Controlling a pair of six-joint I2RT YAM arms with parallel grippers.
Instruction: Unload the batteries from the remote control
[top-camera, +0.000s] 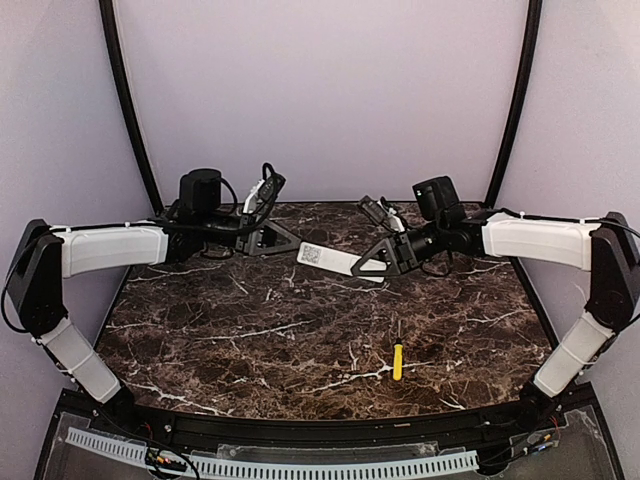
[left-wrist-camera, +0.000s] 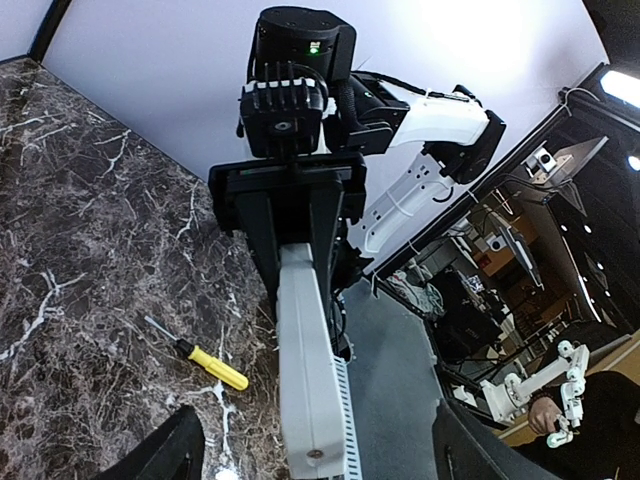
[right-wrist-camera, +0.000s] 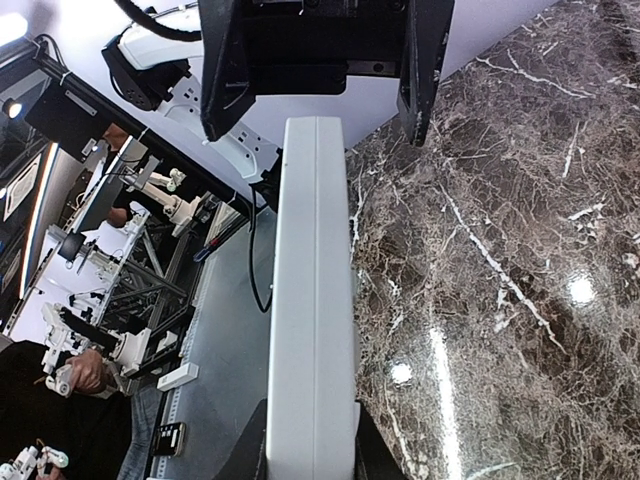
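Top view: my right claw (top-camera: 368, 265) is clamped on the slim white plastic bar-shaped remote control (top-camera: 330, 257). The dark white-veined marble table (top-camera: 230, 340) lies wide and open on the near side of the remote.
Left wrist view: my left claw (left-wrist-camera: 315, 455) stands apart, one finger on each side of the remote's tip, not touching it.
Right wrist view: the remote runs straight out from my right fingers.

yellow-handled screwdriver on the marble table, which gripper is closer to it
Right. The right gripper, shut on the slim white remote control, hangs almost directly beyond the yellow-handled screwdriver; the open left gripper is farther, off to the left.
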